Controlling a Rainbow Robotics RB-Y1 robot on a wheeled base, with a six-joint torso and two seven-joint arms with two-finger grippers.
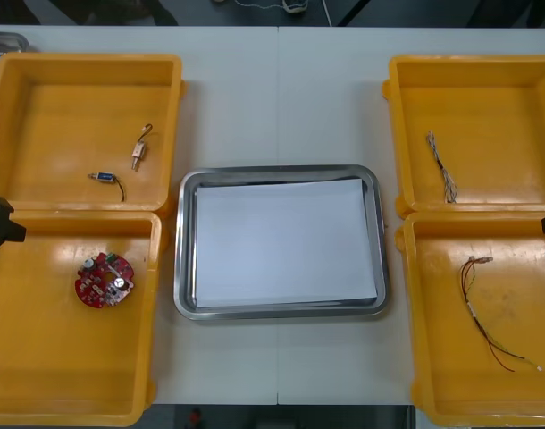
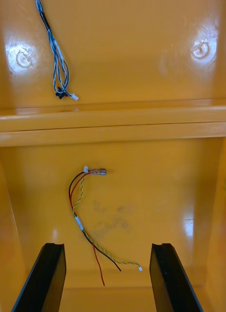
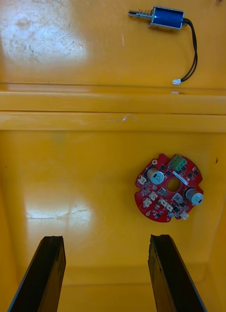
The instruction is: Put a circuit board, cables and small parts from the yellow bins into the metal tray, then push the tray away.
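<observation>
No legible text, no labels, no numbers

An electronics workshop: 4 yellow bins (image 1: 40,116) holding a circuit board (image 1: 104,280) and cables (image 2: 79,223) flank a metal tray (image 1: 185,241).

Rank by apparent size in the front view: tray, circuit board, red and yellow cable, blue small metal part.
1. Tray, far largest.
2. Red and yellow cable: long but thin.
3. Circuit board.
4. Blue small metal part, smallest.
By area, 2 and 3 could swap.
</observation>
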